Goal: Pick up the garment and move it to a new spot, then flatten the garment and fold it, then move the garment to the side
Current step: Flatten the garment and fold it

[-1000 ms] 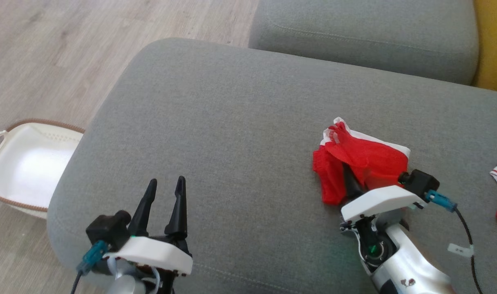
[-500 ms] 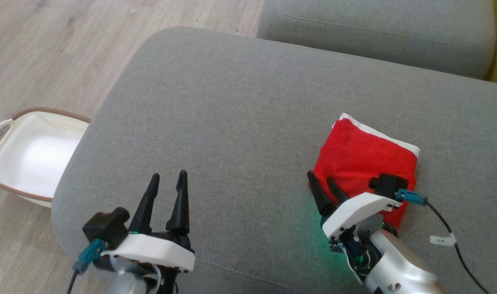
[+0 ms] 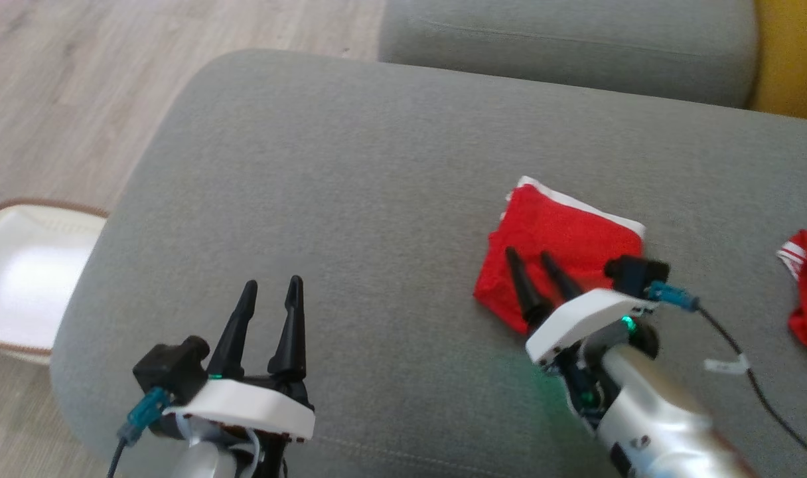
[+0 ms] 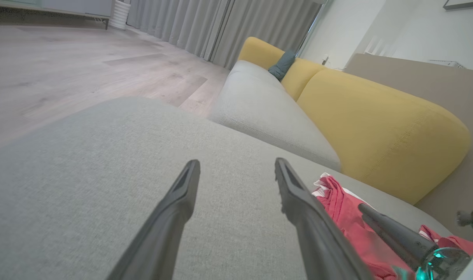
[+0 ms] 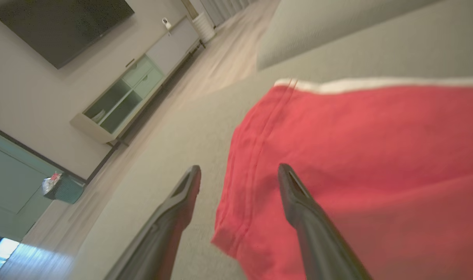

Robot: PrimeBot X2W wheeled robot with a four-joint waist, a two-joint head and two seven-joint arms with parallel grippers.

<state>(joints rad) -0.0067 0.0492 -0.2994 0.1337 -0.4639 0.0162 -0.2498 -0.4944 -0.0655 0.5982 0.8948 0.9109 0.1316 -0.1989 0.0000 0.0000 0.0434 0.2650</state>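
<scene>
Folded red garment (image 3: 563, 229) flat on grey sofa cushion (image 3: 350, 166), right of centre.
Right gripper (image 3: 528, 253) low at garment's near-left corner, jaws wide, astride its edge, gripping nothing; forearm angled in from lower right. Left gripper (image 3: 272, 283) over bare cushion, jaws wide, empty. White tag (image 3: 725, 364) on right cable: print unreadable.

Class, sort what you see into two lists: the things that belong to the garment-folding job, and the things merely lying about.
Job in hand:
folded red garment
right gripper, open
left gripper, open

Lying about:
white basket
second red garment
yellow backrest
</scene>
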